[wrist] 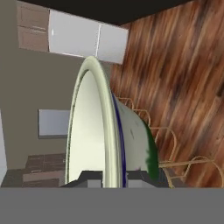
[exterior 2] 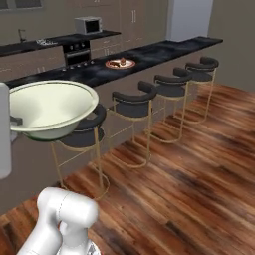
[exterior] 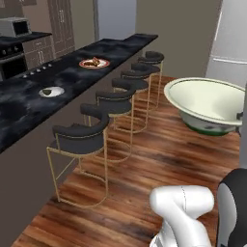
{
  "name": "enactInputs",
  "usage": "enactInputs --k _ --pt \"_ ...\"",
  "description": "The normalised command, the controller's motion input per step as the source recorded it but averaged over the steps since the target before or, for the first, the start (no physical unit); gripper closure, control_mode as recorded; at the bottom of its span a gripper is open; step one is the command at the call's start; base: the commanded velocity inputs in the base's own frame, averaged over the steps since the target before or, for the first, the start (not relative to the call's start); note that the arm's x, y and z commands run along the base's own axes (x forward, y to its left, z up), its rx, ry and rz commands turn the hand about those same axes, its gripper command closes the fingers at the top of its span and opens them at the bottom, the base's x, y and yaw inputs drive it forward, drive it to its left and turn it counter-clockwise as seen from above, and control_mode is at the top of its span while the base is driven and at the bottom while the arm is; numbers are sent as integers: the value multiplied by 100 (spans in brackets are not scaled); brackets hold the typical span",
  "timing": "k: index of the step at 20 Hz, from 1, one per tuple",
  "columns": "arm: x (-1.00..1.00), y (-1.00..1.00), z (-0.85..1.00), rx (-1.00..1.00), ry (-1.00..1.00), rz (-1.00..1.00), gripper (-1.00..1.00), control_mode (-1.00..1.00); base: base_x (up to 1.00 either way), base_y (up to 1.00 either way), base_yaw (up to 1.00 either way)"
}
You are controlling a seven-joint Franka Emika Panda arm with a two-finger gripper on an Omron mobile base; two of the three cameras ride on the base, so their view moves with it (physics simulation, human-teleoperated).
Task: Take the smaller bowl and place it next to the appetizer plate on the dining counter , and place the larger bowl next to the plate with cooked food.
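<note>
End effector (wrist: pixel 114 178) clamped on the rim of the larger bowl (exterior: pixel 208 105), held above the wooden floor (exterior: pixel 159 154). Plate with cooked food (exterior: pixel 94 62) and appetizer plate (exterior: pixel 51 91) sit well apart on the bench (exterior: pixel 19 103).

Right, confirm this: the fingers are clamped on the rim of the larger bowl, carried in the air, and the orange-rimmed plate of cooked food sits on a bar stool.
One thing is wrong: the plate with cooked food sits on the dining counter, not on a stool, as the left base view shows. The fingers do clamp the rim of the larger bowl, which is carried in the air.
</note>
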Motion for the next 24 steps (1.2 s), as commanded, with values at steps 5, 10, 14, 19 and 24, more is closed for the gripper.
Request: enactInputs --k 5,10,14,19,24 --pt "0 0 0 0 0 0 100 100 92 -100 37" --pt "0 0 0 0 0 0 100 100 99 -100 38" --pt "0 0 0 0 0 0 100 100 100 -84 42" --pt "0 0 0 0 0 0 100 100 100 -49 55" --pt "0 0 0 0 0 0 100 100 64 -79 62"
